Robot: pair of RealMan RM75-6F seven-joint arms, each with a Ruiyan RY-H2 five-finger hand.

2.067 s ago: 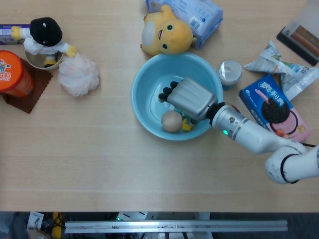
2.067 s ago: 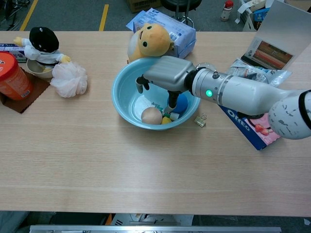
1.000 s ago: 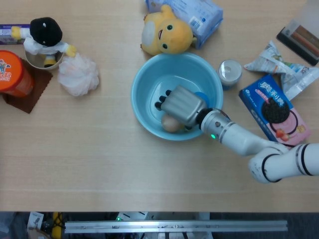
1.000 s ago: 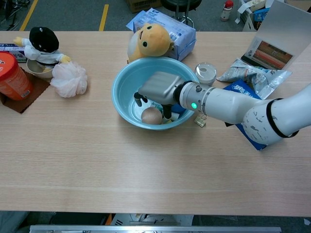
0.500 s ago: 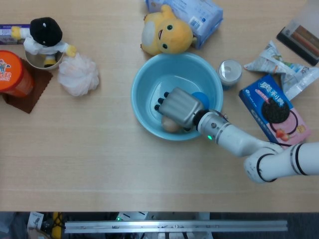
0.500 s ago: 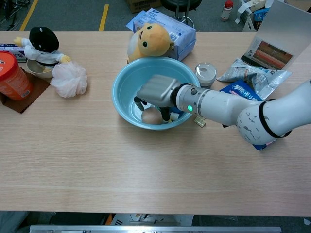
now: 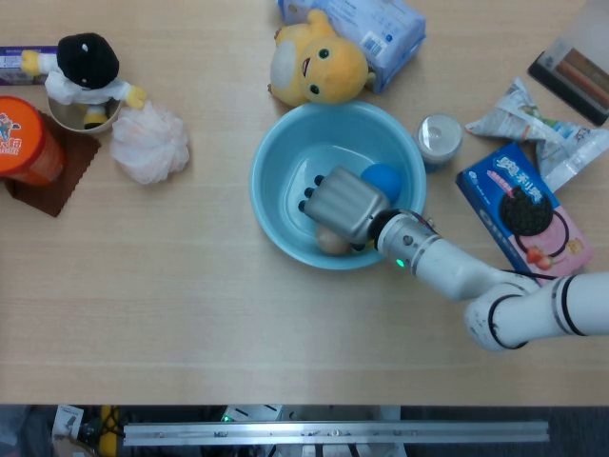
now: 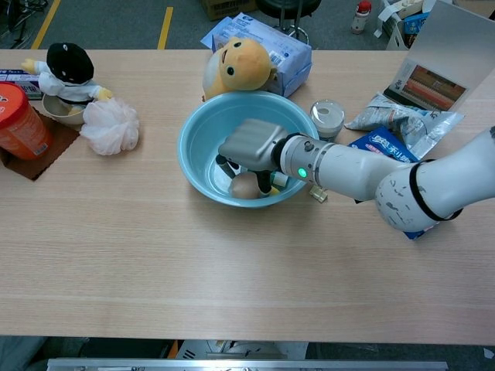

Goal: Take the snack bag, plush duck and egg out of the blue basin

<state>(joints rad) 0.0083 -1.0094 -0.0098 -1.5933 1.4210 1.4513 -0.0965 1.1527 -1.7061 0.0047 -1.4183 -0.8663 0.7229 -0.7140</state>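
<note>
The blue basin stands mid-table. Inside it my right hand reaches down over the tan egg, its dark fingers curled round the egg on both sides. A blue ball lies in the basin beside the hand. The yellow plush duck lies on the table just behind the basin. A silvery snack bag lies at the right, outside the basin. My left hand does not show in either view.
A can and an Oreo box sit right of the basin, and a small clip lies by its rim. A tissue pack is behind the duck. At left are a mesh sponge, a penguin doll and an orange tub.
My right hand has sunk deeper into the basin and toward its front wall, and its fingers have closed round the egg. The blue ball has come into sight behind the hand.
</note>
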